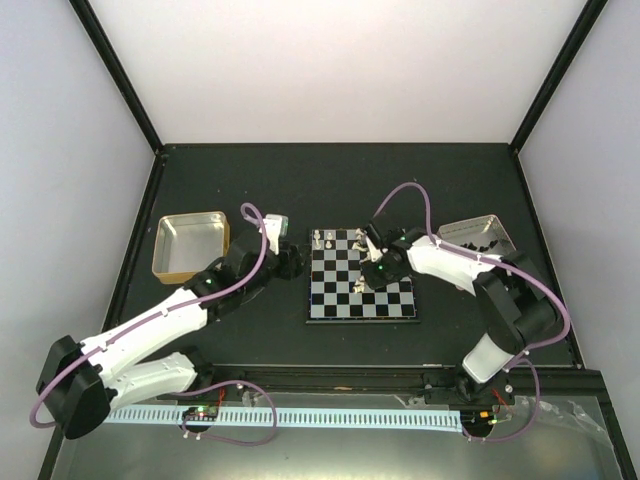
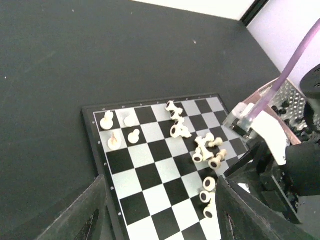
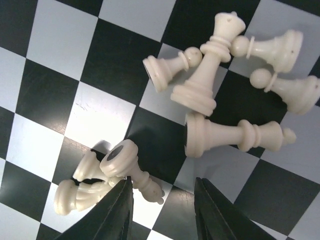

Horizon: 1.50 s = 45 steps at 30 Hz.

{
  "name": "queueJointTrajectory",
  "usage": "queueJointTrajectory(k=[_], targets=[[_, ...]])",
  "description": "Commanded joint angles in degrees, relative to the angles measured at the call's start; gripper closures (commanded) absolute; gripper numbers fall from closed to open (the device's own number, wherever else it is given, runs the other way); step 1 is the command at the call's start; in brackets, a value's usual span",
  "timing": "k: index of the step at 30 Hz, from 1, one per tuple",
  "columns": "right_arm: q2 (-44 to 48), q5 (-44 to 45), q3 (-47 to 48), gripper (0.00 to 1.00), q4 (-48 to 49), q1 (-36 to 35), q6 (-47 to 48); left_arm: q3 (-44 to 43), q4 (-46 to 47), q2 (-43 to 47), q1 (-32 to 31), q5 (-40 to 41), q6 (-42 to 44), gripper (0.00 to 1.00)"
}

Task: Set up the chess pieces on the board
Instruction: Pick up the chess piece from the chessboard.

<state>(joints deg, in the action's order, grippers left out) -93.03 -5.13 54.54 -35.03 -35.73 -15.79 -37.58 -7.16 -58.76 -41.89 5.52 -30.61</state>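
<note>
Lying toppled, cream-white chess pieces (image 3: 235,136) clutter the black-and-grey checked board (image 3: 60,35).

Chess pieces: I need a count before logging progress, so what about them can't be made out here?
- Top view: chess pieces on the board are too small to identify; the right arm covers the far right squares.
- Left wrist view: the board's near rows are cut off by the bottom edge and the right arm.
- Right wrist view: the right pincer hides part of a fallen piece; a pawn is cut by the right edge.
</note>
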Motion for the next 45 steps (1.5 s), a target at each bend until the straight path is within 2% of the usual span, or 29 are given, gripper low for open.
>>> queueJointTrajectory(k=[1,11,14,18,37,42,45], targets=[[-1.9,1.0,3.6,0.66,-4.3,-0.7,1.8,0.5,4.2,1.4,0.8,-0.7,-0.8,0.38],[-3.8,0.1,8.8,0.68,-8.6,-1.7,2.3,1.9,4.9,2.9,1.4,-1.0,-0.7,0.38],[-5.6,0.1,10.6,0.74,-10.0,-1.7,1.7,1.9,4.8,3.4,1.6,-1.0,-0.5,0.38],[-7.9,0.8,12.4,0.77,-12.0,-1.8,1.2,2.0,4.5,4.4,1.9,-1.1,-0.4,0.37],[-14.0,3.8,18.2,0.71,-13.8,-2.7,0.6,3.3,5.0,5.9,2.4,-1.7,0.4,0.37],[-14.0,4.7,18.1,0.86,-13.5,-2.9,-0.9,3.7,5.0,5.9,2.7,-2.4,0.6,0.36],[-11.9,4.9,17.1,0.88,-12.5,-2.9,-2.2,4.1,5.2,6.0,2.7,-3.7,0.6,0.36]])
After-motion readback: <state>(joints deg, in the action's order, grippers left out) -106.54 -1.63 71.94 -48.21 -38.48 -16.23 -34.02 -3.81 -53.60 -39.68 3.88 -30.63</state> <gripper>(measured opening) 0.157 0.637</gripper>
